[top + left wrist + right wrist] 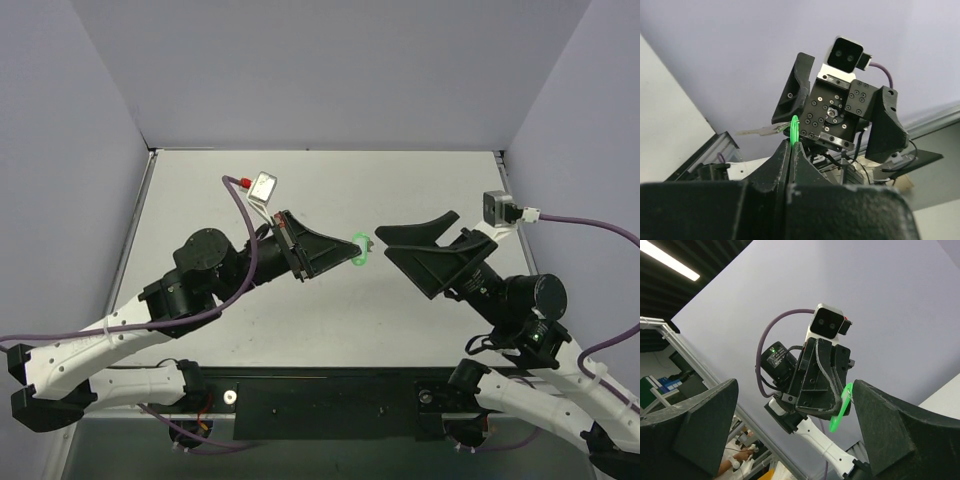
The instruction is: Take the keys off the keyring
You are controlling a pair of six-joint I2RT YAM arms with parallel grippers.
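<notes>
My left gripper (pixel 345 252) is held above the table's middle, shut on the bright green keyring (pixel 359 251). In the left wrist view the ring (pixel 794 129) stands edge-on out of the closed fingertips (pixel 785 155), and the small silver key (pixel 757 132) hangs from it, pointing left. In the top view the key (pixel 369 241) is a tiny grey speck at the ring's right end. My right gripper (pixel 382 240) is open, facing the left one, its fingertips just short of the key. In the right wrist view the ring (pixel 841 407) appears beside the right finger (pixel 890 425), which hides most of the key.
The white table (pixel 330 190) is enclosed by lilac walls on three sides. A black plate (pixel 330 405) runs along the near edge between the arm bases. Purple cables (pixel 238 215) loop off both wrists.
</notes>
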